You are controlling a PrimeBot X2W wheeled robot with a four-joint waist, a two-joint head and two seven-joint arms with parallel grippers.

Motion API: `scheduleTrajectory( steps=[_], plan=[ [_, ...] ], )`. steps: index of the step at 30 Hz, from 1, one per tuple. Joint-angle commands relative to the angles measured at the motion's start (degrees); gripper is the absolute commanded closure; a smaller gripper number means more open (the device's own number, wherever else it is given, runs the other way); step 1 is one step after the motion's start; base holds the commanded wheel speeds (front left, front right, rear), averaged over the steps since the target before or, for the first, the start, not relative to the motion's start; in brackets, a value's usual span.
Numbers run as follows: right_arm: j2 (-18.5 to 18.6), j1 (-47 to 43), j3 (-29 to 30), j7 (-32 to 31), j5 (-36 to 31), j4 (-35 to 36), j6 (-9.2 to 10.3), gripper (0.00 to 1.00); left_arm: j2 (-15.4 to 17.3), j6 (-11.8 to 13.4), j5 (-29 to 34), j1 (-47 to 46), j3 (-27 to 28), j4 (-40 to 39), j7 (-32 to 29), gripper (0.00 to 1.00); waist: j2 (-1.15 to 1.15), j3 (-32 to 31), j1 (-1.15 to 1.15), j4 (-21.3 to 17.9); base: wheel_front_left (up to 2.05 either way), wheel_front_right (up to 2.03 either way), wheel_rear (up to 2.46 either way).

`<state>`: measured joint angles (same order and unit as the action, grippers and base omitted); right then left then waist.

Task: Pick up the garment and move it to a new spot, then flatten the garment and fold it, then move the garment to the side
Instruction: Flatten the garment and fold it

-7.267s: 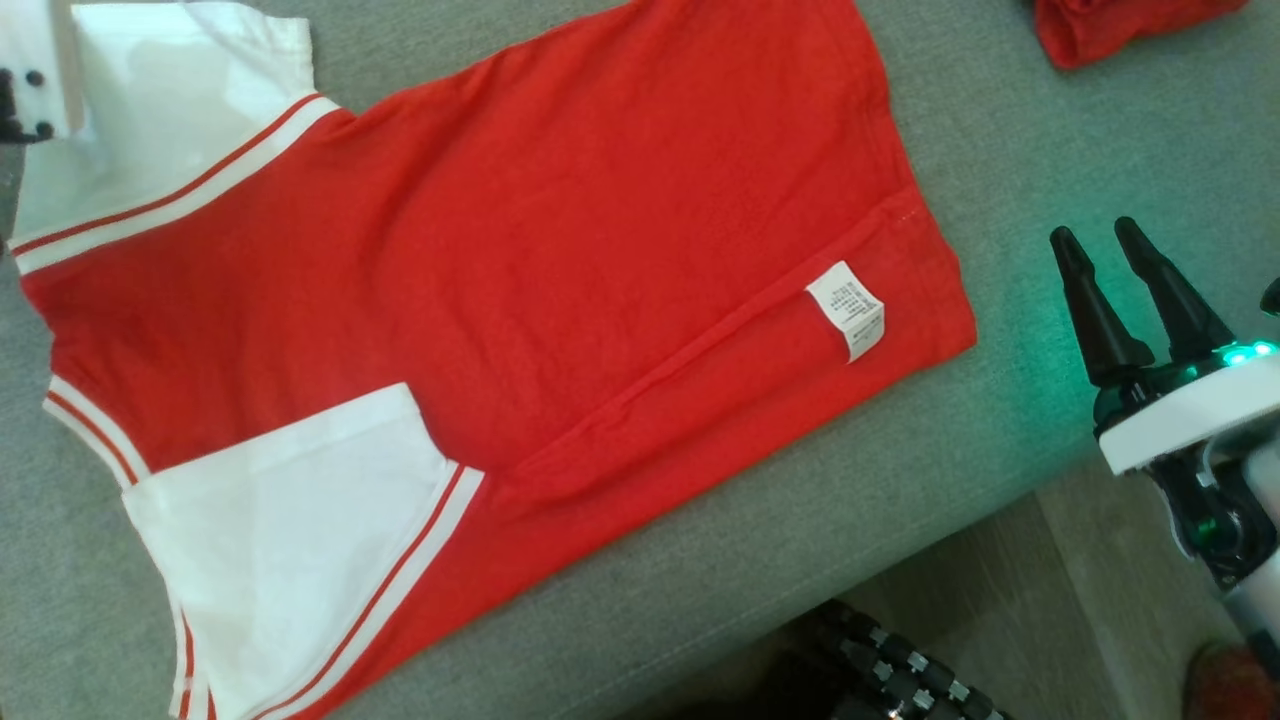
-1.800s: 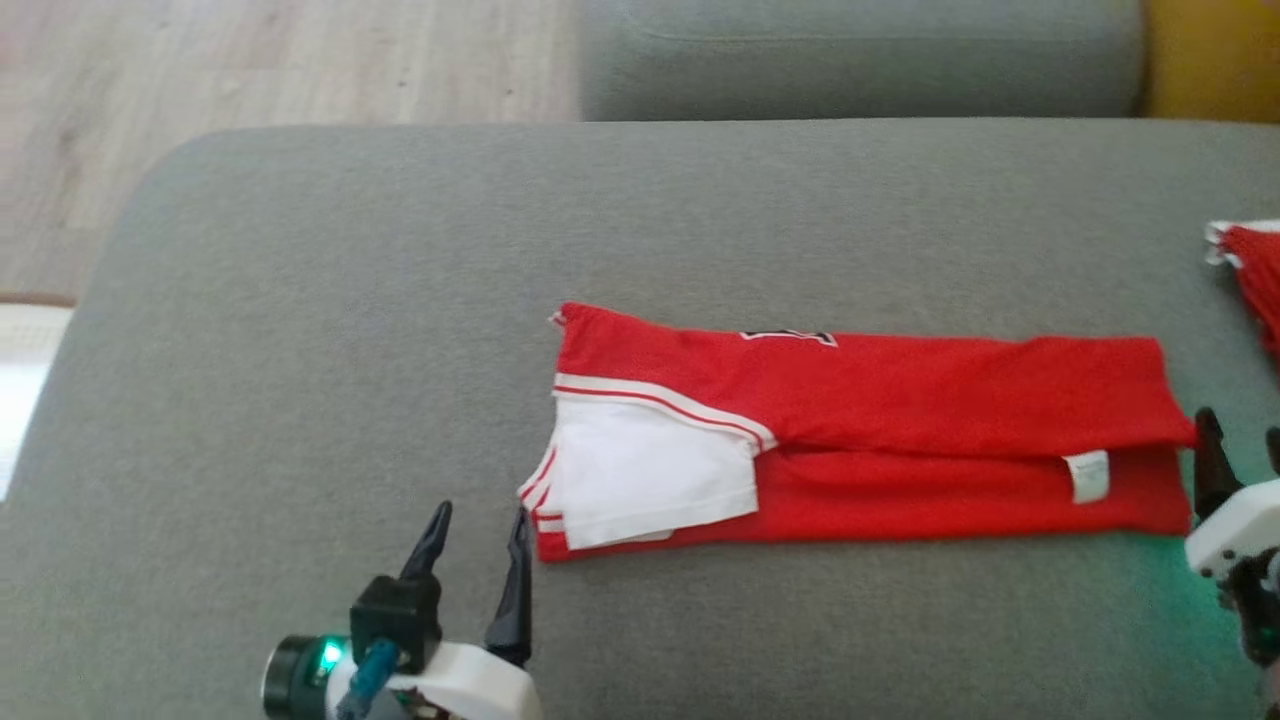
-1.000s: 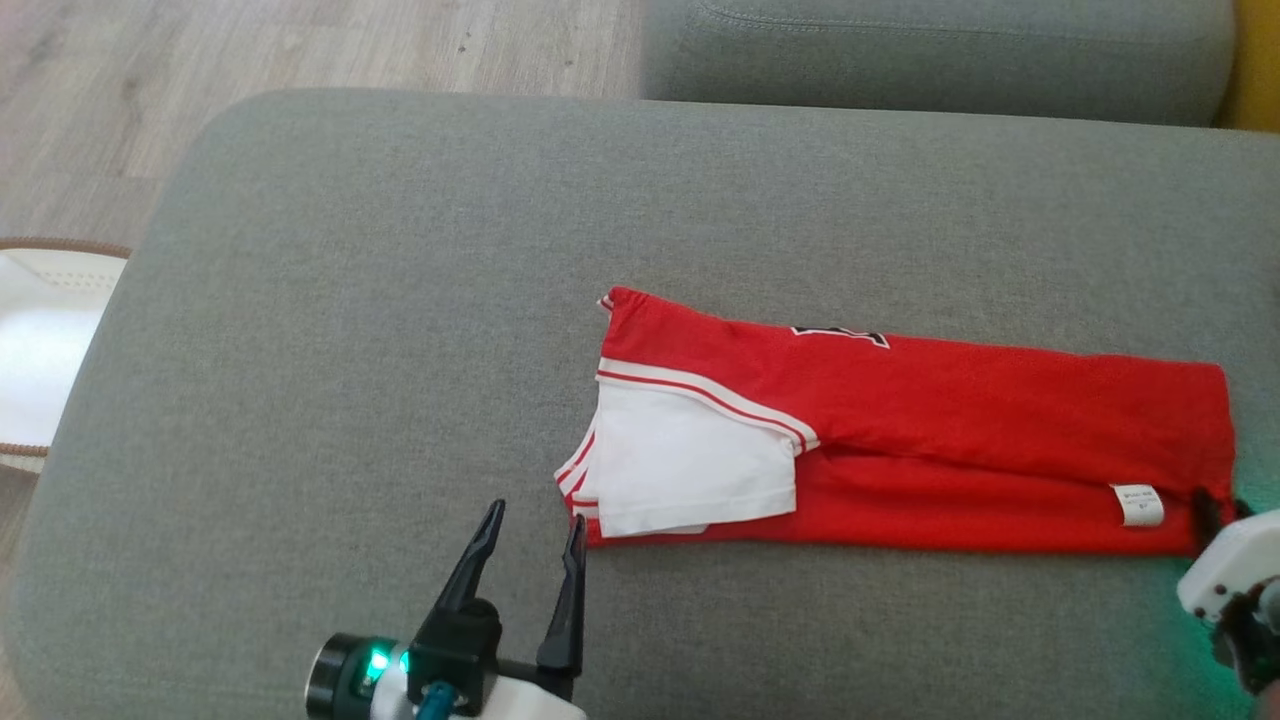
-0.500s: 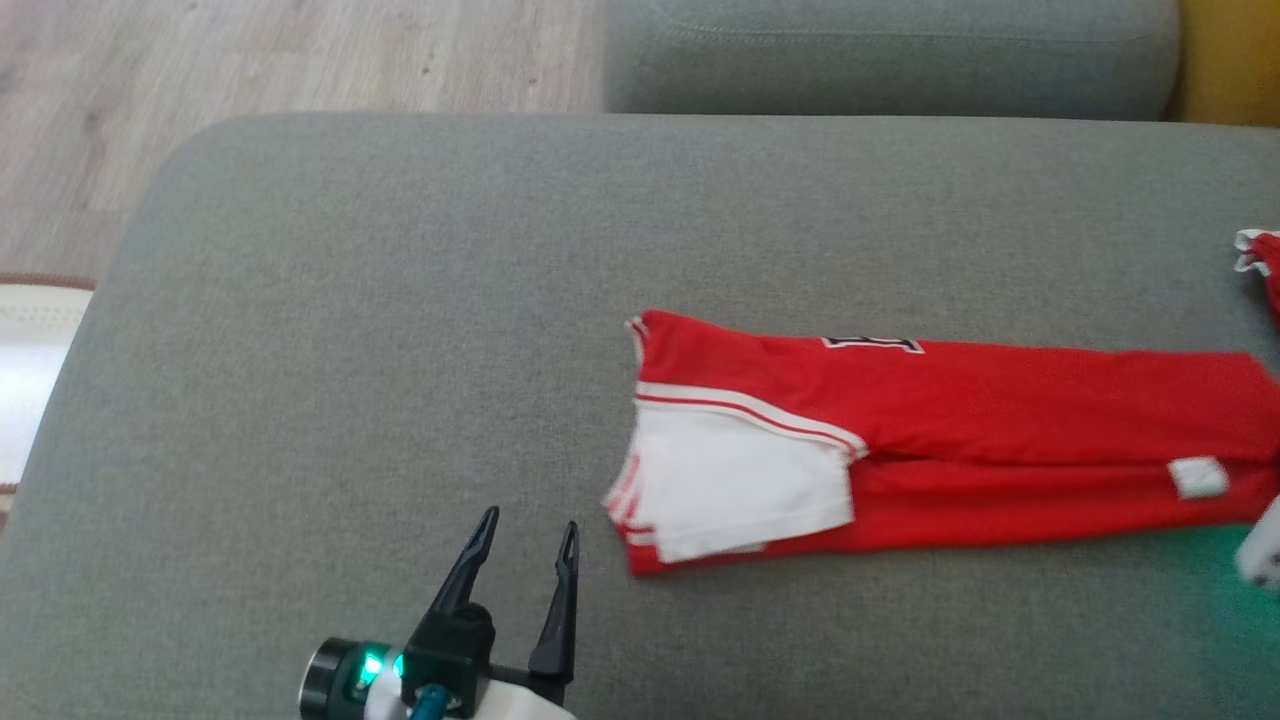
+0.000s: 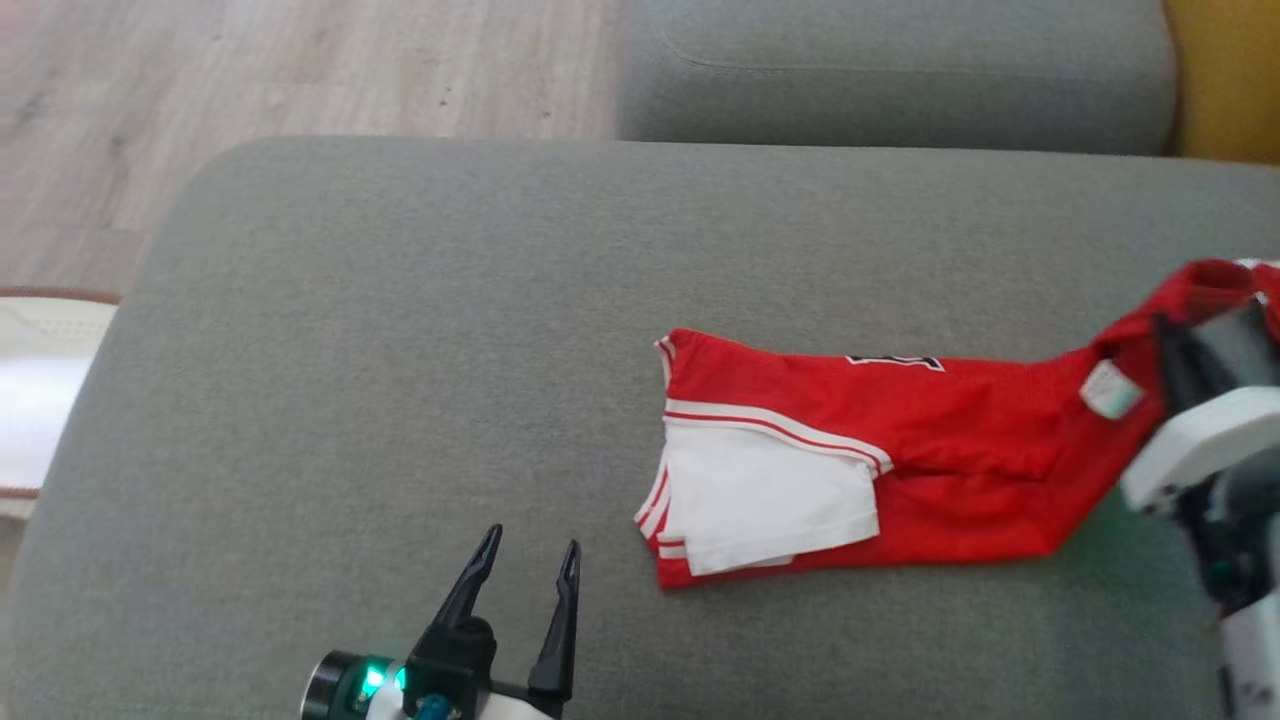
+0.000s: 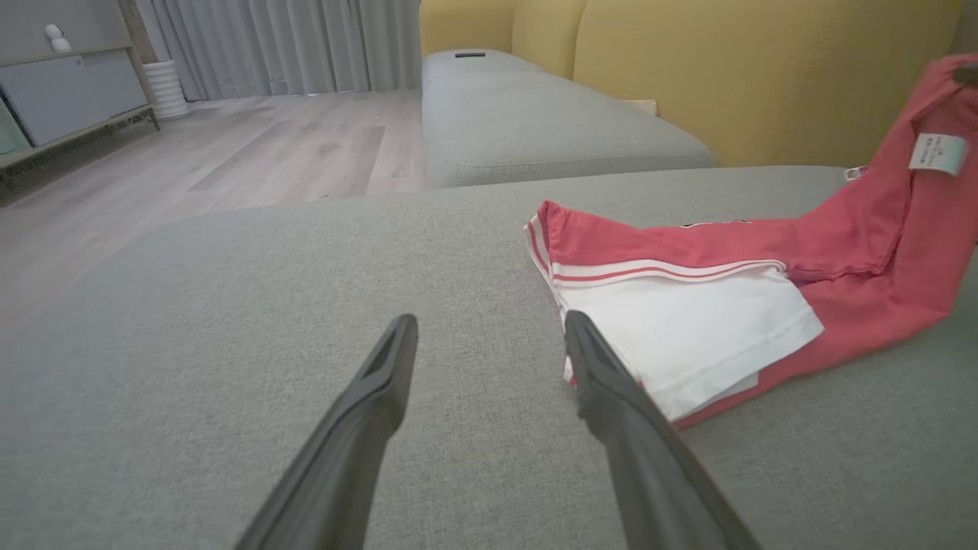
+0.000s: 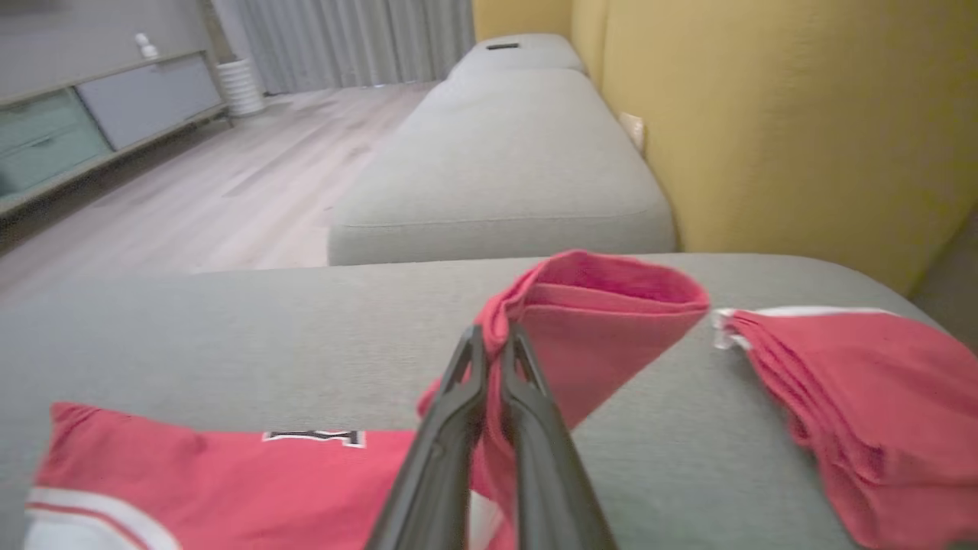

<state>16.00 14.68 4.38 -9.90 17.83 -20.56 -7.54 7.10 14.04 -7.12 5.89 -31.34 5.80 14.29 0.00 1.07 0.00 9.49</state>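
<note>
We have the garment (image 5: 900,440) lying on the grey cushion (image 5: 400,350) as a long narrow strip, sides folded in and the white sleeve on top, so we judge the flattening and lengthwise folds done. Our right gripper (image 7: 495,344) is pinched tight on the hem end and holds it raised off the cushion, likely starting the cross fold. Our left gripper (image 5: 532,540) hovers near the sleeve end, jaws wide and empty. We see 2 steps left: finishing that fold and moving the garment aside, perhaps beside the red pile (image 7: 863,397).
</note>
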Motion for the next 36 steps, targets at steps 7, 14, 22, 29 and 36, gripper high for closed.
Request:
scheduleTrajectory(
  steps=[7, 14, 22, 29, 36],
  plan=[
    [-6.2, -2.6, -7.5, -5.7, -0.6, 14.0, 0.05, 1.0, -0.8, -1.6, 0.7, -0.9, 1.7, -0.6, 0.7, 0.0, 0.0, -1.4, 0.0, 4.4, 0.0, 0.0, 0.0],
    [-11.0, -4.1, -14.6, -8.2, -1.6, 15.8, 0.05, 1.0, -1.3, -2.4, 1.3, -1.3, 1.5, -0.2, 0.7, 0.0, 0.0, -0.6, 0.0, 7.9, 0.0, 0.0, 0.0],
    [-12.7, -3.3, -24.2, -6.9, -2.5, 9.8, 0.05, 1.0, -2.1, -2.5, 2.0, -2.1, 1.5, 0.1, 0.7, 0.0, 0.0, 0.6, 0.0, 9.5, 0.0, 0.0, 0.0],
    [-13.1, -2.7, -26.0, 1.9, 4.0, 8.1, 0.05, 0.0, -2.6, -2.2, 2.4, -2.4, 2.0, -0.3, 0.7, 0.0, 0.0, 1.2, 0.0, 8.8, 0.0, 0.0, 0.0],
    [-13.1, -3.4, -24.4, 8.0, 6.6, 9.4, 0.05, 0.0, -2.6, -1.8, 2.7, -2.0, 3.0, 0.0, 0.7, 0.0, 0.0, -0.5, 0.0, 5.6, 0.0, 0.0, 0.0]
  ],
)
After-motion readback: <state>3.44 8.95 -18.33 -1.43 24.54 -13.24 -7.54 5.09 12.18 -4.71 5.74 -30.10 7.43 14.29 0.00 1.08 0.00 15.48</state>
